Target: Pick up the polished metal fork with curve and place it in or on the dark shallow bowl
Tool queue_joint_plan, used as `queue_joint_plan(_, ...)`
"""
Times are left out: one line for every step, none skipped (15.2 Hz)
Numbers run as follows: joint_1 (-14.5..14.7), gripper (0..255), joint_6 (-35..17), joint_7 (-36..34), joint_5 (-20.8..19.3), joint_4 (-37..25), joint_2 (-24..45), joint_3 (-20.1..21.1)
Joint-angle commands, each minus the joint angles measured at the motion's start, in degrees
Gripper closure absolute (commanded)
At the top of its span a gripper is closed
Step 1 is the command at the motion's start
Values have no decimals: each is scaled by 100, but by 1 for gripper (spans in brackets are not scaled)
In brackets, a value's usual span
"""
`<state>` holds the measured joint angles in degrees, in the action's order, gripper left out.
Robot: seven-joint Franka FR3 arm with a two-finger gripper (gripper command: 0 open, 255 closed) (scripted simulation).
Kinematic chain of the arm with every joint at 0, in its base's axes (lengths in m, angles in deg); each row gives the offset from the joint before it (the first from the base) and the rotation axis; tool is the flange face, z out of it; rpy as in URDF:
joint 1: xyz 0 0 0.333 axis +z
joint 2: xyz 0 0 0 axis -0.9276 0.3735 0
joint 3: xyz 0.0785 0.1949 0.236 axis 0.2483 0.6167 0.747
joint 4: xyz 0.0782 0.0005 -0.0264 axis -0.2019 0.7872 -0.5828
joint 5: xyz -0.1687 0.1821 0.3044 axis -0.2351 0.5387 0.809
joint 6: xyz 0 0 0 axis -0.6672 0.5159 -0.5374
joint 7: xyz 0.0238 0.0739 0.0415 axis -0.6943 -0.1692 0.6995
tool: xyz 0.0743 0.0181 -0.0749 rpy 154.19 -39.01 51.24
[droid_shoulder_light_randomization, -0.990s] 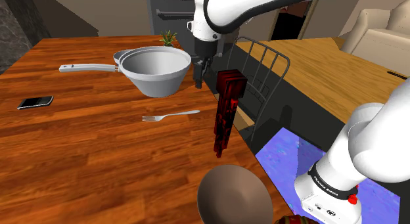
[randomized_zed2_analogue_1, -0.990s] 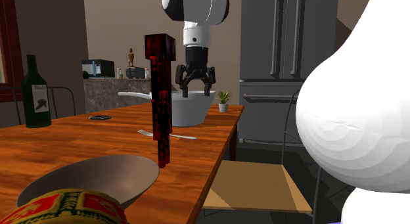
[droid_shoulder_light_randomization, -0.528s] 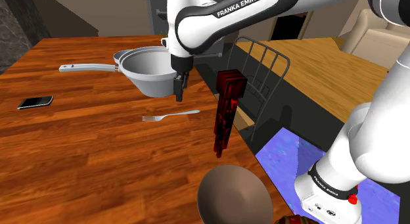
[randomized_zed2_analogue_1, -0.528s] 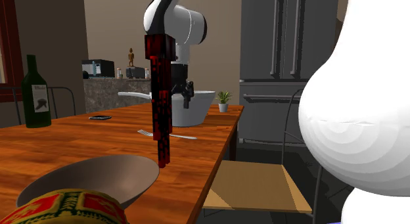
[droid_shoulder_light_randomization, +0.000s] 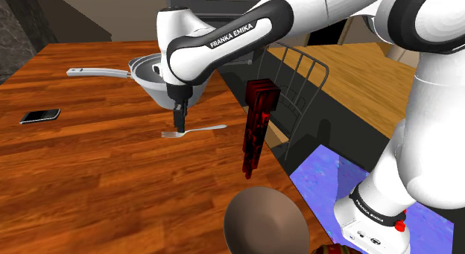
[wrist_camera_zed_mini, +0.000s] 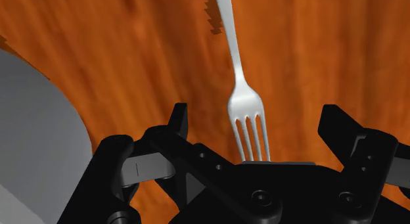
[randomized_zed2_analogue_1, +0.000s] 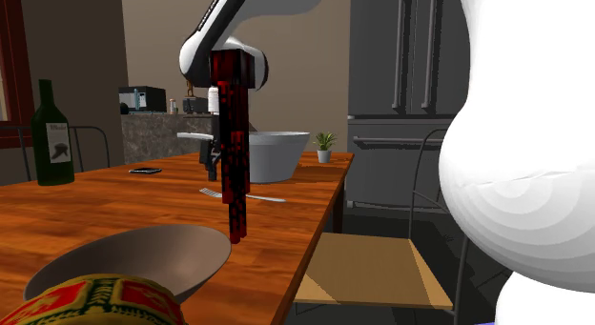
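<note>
The polished metal fork lies flat on the wooden table, tines toward the shoulder view's left. My gripper hangs just above its tine end, open. In the wrist view the fork runs away from the hand, its tines between the two spread fingers, which do not touch it. The dark shallow bowl sits at the table's near edge, well apart from the fork. In the second exterior view the fork shows behind a red-black block, and the bowl is in the foreground.
A tall red-black block stands between fork and bowl. A big grey pan with a long handle sits just behind the gripper. A phone lies far left, a green bottle beyond. A chair stands at the table's side.
The arm has swung from beside the grey pan toward the shoulder view's left and down, bringing the gripper over the fork's tines. The fork and bowl have not moved.
</note>
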<state>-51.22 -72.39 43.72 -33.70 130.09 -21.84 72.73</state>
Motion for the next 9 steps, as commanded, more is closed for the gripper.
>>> queue_joint_plan(18, 0, -119, 35, -28, -19, 139, 7)
queue_joint_plan(22, 0, -182, 30, -37, 8, 176, 3)
queue_joint_plan(27, 0, -245, 24, -46, 34, 213, 0)
queue_joint_plan(31, 0, -307, 18, -55, 59, 252, -4)
queue_joint_plan(35, 0, -369, 12, -65, 82, 291, -8)
queue_joint_plan(40, 0, -431, 6, -74, 103, 332, -12)
queue_joint_plan(43, 0, -466, 3, -80, 117, 354, -14)
queue_joint_plan(43, 0, -466, 3, -80, 116, 355, -14)
queue_joint_plan(43, 0, -466, 3, -80, 115, 355, -14)
